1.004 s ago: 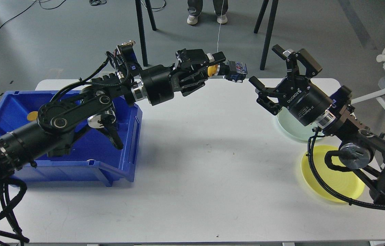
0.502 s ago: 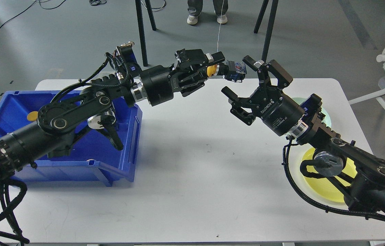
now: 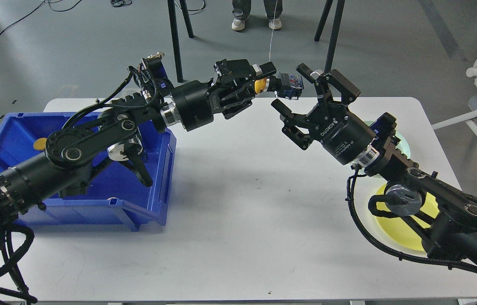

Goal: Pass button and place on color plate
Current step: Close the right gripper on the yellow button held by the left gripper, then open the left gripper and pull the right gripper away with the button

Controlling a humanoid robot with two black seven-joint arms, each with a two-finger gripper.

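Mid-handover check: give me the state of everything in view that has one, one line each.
left pincer: shut on yellow button
yellow button: held in the air
right pincer: open beside the button
blue bin: open-topped, on table
yellow plate: empty where visible, partly hidden
pale green plate: mostly hidden

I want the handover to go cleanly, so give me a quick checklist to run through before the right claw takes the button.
1. Left claw shut on the yellow button: ok.
2. Right claw open to receive: ok.
3. Button's blue end between the right claw's fingers: cannot tell.
4. Yellow plate free of objects: cannot tell, the right arm covers part of it.
5. Handover held above the white table: ok.
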